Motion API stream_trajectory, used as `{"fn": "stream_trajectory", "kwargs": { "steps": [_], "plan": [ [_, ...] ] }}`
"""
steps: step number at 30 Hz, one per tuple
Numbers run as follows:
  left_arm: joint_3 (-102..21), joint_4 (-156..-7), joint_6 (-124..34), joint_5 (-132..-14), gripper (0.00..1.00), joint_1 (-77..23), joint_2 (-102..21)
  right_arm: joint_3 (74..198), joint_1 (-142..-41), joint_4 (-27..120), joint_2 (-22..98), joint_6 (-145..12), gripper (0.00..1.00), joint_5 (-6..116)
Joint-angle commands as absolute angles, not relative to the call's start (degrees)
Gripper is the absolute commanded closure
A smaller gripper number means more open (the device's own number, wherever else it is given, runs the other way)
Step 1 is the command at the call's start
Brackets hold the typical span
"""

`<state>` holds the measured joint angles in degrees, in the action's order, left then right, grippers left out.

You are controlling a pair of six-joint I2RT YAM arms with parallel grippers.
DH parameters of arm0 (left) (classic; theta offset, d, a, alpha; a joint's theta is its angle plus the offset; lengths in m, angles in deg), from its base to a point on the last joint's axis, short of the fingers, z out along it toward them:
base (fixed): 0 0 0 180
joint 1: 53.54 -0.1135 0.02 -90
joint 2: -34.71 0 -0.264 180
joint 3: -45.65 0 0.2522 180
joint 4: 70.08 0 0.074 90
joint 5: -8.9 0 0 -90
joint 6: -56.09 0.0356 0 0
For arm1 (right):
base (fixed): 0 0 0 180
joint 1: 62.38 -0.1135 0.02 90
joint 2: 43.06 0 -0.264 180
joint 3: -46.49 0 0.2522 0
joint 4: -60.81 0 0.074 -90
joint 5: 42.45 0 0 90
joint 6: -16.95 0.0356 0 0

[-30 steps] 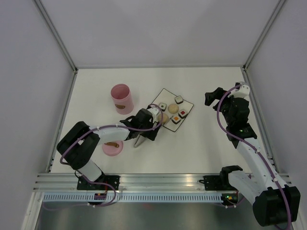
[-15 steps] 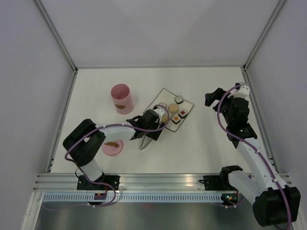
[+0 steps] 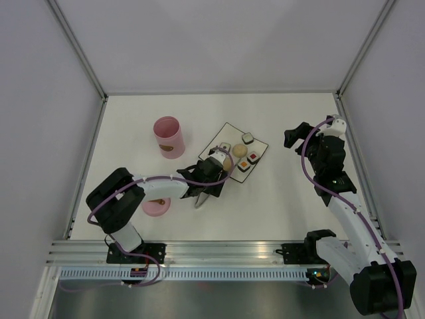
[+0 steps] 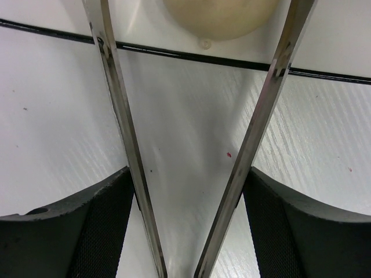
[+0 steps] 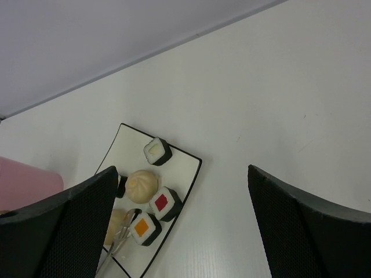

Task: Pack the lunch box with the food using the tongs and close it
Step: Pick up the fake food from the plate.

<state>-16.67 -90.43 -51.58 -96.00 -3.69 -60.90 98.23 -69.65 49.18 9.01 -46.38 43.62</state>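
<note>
Your left fingers are closing around the silvery tongs, a beige ball sitting between their arms at the white plate's edge; the pink lunch box stands open on the tabletop left of the plate, while your right fingers hang spread wide, holding nothing.

no readable text, no labels or brands, no numbers or signs

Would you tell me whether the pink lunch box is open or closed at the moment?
Open: the lunch box stands uncovered, and its lid lies apart from it.
</note>
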Motion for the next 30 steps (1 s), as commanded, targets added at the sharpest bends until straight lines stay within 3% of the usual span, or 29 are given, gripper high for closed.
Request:
{"fn": "stream_trajectory", "kwargs": {
  "steps": [1,9,15,26,30],
  "plan": [
    [-13.4,-94.3,-56.1,-100.3,0.22,-1.5,-61.1,99.1,-69.6,49.9,8.2,-46.1,0.02,42.9],
    [-10.8,-90.8,-55.9,-104.0,0.26,1.6,-60.8,99.0,-69.7,50.0,8.5,-45.7,0.02,43.3],
    [-9.4,-90.7,-56.6,-105.4,0.44,2.0,-57.5,98.9,-69.6,50.0,8.4,-45.4,0.02,43.2],
    [-10.4,-95.5,-56.7,-103.3,0.45,2.9,-53.4,99.0,-69.6,50.0,8.7,-45.0,0.02,43.4],
    [-11.4,-96.4,-56.4,-103.5,0.55,3.2,-52.7,99.0,-69.6,50.0,9.0,-44.6,0.02,43.7]
  ]
}}
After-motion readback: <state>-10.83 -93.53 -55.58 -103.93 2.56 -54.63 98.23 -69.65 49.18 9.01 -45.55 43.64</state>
